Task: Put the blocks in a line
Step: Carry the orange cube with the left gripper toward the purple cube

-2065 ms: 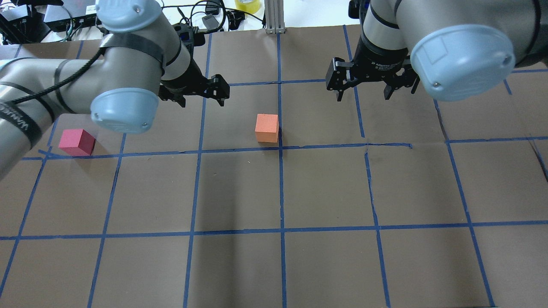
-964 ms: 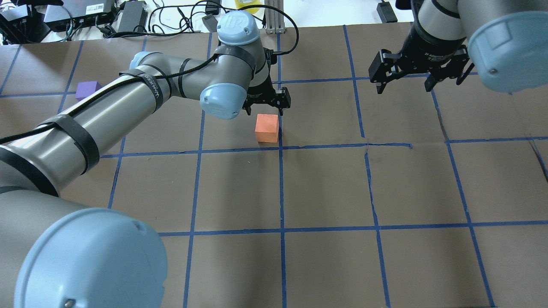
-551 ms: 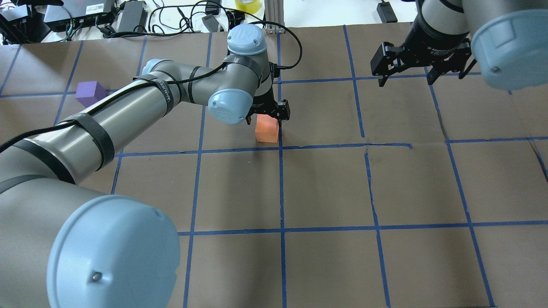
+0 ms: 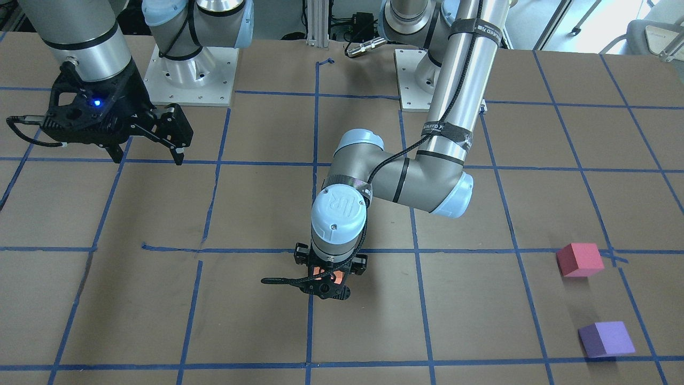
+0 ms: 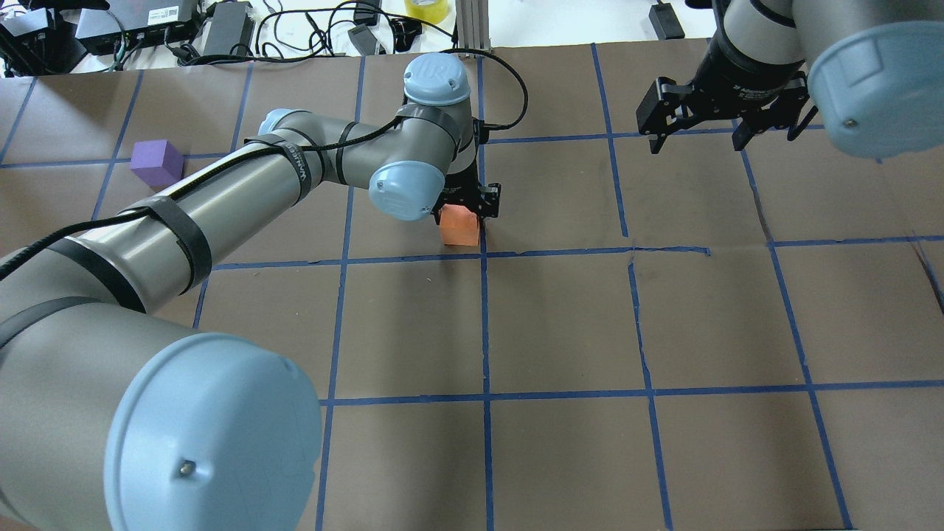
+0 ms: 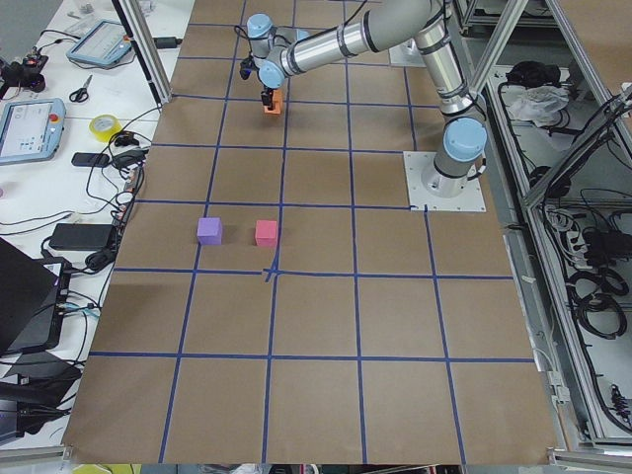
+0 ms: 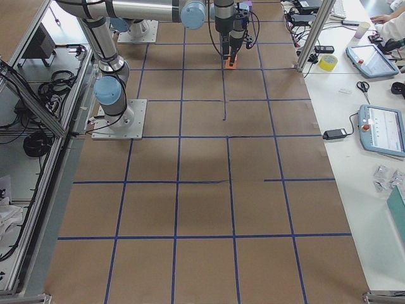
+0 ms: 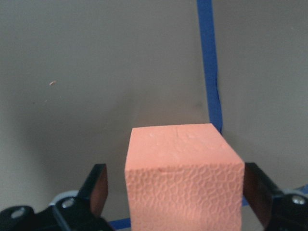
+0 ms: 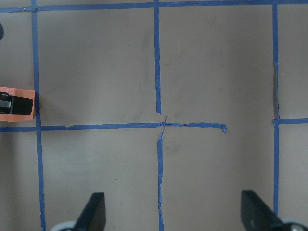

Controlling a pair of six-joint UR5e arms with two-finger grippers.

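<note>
Robotics lab, my workplace. My bases bolted through steel plates (image 4: 214,88) onto table (image 5: 560,317) wrapped in brown paper, blue tape grid (image 5: 485,332) laid over it. Side bench holds teach pendants (image 6: 30,128), yellow tape roll (image 6: 104,126), scissors (image 6: 81,91), power bricks (image 5: 228,33). Aluminium frame posts (image 5: 472,26) at table edge. Cable coils (image 6: 592,296) behind side rail.

Left gripper (image 5: 464,209), right gripper (image 5: 695,144): fingers (image 8: 98,188) apart
</note>
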